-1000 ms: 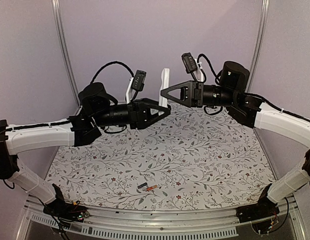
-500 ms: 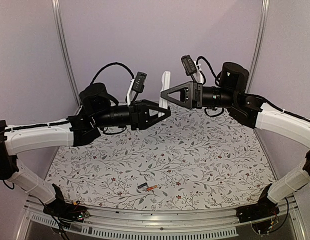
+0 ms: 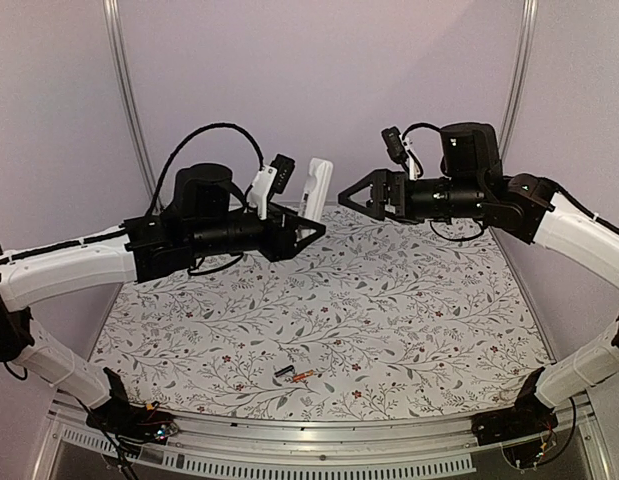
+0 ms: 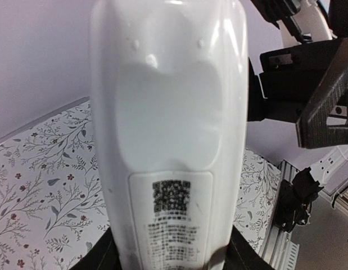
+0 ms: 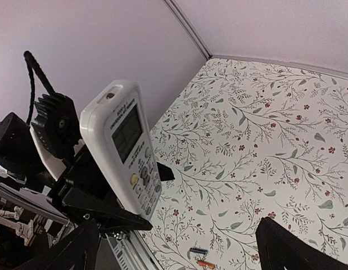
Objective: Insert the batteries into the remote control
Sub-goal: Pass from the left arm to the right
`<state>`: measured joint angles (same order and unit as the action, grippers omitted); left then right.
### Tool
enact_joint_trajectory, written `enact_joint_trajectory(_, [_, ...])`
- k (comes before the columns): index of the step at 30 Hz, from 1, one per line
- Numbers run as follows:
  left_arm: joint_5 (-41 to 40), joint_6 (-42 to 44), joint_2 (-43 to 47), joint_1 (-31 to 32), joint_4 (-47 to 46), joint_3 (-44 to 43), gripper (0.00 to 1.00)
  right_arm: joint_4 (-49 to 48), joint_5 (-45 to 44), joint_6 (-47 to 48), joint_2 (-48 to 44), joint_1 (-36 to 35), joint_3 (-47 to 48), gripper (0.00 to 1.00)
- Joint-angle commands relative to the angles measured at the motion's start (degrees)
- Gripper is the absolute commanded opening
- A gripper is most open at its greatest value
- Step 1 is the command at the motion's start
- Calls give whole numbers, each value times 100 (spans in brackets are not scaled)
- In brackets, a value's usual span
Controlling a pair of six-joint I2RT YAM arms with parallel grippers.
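1. While the left gripper (image 3: 311, 222) pinches the remote control (image 3: 317, 185) by its bottom end, the remote stands upright, high in the air over the far part of the table (image 3: 419, 300).
2. The right gripper (image 3: 347, 196) hangs just beside the remote, to its right and not touching it. Its fingers are spread wide and hold nothing.
3. I think the remote is light, hard and stiff. Its white shell is shiny, so it could slip or twist in a small pinch. I would hold it across its two long sides, away from the buttons. Its back faces the left wrist camera, smooth, with a label low down. I cannot see an open battery bay on the part that shows.
4. The batteries lie flat near the front edge of the table, well apart from both grippers. The dark battery (image 3: 283, 371) is on the left and the orange battery (image 3: 303, 376) is just beside it. They look tiny, hard and round, so I think they will roll away if I bump them. I would pinch one across its middle, with a soft, slow squeeze.
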<state>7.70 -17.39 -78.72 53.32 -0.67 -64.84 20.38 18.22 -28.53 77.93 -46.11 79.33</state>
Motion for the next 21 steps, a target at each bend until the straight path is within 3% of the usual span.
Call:
enact_joint_trajectory(1, [-676,437,-322,220,743,-270,12,703,-521,-54,155,9,226,99])
enact_joint_trajectory(7, [-1064,638,-665,437,1061,-567,12,933,-398,-72,471,11,580,97])
enact_joint_trajectory(21, [-1400,625,-1085,745,1061,-842,11,396,-490,-1006,864,11,385,68])
